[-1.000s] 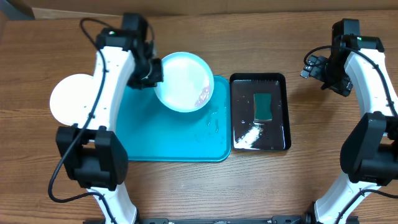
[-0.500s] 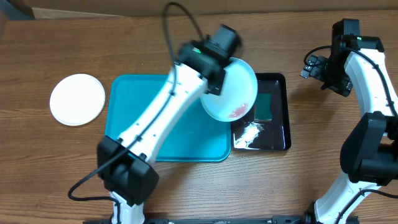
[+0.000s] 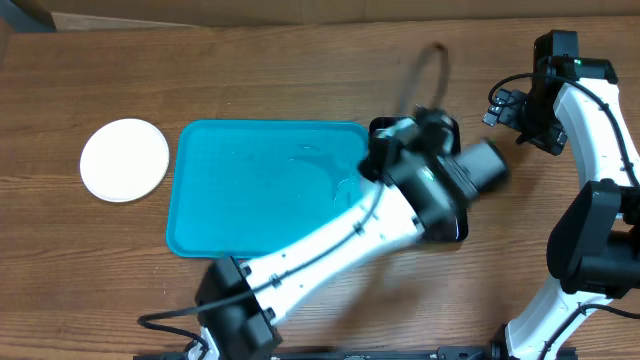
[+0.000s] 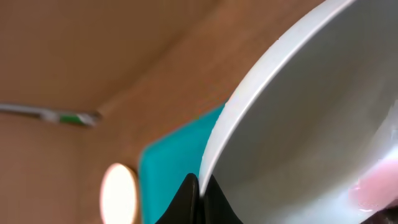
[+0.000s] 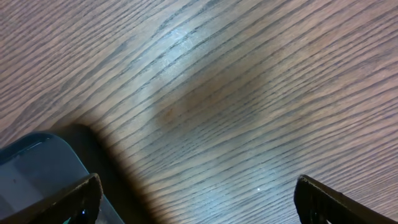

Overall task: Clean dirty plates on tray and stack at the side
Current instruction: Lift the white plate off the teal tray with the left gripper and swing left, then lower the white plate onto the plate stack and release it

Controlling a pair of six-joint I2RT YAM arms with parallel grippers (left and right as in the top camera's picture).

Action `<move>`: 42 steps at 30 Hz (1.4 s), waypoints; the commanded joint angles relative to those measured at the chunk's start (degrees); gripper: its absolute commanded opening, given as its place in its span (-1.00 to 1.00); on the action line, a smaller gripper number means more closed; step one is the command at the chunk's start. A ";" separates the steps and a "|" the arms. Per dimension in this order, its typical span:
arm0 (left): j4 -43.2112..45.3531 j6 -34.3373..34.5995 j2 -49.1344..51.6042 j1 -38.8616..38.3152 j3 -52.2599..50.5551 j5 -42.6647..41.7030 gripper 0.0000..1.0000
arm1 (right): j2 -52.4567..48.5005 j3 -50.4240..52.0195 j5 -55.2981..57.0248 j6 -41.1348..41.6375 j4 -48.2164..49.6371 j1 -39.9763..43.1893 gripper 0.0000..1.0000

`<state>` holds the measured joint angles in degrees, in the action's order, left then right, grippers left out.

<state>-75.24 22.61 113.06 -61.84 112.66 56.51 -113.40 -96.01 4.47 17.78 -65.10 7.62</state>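
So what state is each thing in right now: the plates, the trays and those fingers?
Tray: no plates on it, a few wet streaks.
Held plate: tilted, pinched at its rim, pink smear on it.
White plate: lying flat beside the tray, apart from it, looks clean.
Black tray: mostly hidden under the left arm.
Left fingers: shut on the held plate.
Right fingers: open, holding nothing.

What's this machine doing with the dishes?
The left fingers pinch the rim of a plate marked with a pinkish smear, with that arm reaching across the blue tray to the black tray. A white plate lies on the table beside the blue tray. The right fingers are open, holding nothing.
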 commanded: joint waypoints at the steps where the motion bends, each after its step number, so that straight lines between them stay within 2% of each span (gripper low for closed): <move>1: 0.07 2.08 -1.55 -4.20 1.60 15.76 -0.91 | 1.42 -0.72 0.20 0.22 0.28 0.17 1.00; 5: 0.11 2.10 -1.55 -7.74 1.57 21.40 -0.92 | 1.42 -0.72 0.20 0.24 0.28 0.17 1.00; 10: 0.07 3.21 -1.55 -8.13 1.57 20.44 -0.92 | 1.42 -0.72 0.20 0.22 0.28 0.17 1.00; 14: 0.09 6.67 -1.55 -5.46 1.57 13.84 -0.92 | 1.42 -0.72 0.20 0.22 0.28 0.17 1.00; 18: 0.26 9.35 -1.55 0.81 1.57 1.57 -0.91 | 1.42 -0.72 0.20 0.22 0.28 0.17 1.00; 23: 1.40 8.59 -1.55 13.27 1.57 -20.59 -0.92 | 1.42 -0.72 0.20 0.22 0.28 0.17 1.00; 30: 2.80 -2.93 -1.14 36.96 1.44 -62.16 -0.91 | 1.42 -0.72 0.20 0.24 0.28 0.17 1.00; 32: 2.67 -4.66 -0.92 43.60 1.01 -70.18 -0.92 | 1.42 -0.72 0.20 0.24 0.28 0.17 1.00; 36: 2.62 -4.66 -0.87 57.42 -1.20 -77.40 -0.91 | 1.42 -0.72 0.20 0.22 0.28 0.17 1.00; 42: 2.73 -4.61 -0.87 76.00 -4.79 -78.79 -0.91 | 1.42 -0.72 0.17 0.22 0.28 0.17 1.00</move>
<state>-72.42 19.29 113.06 8.47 109.49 -17.17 -113.40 -96.01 4.45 17.76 -65.12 7.62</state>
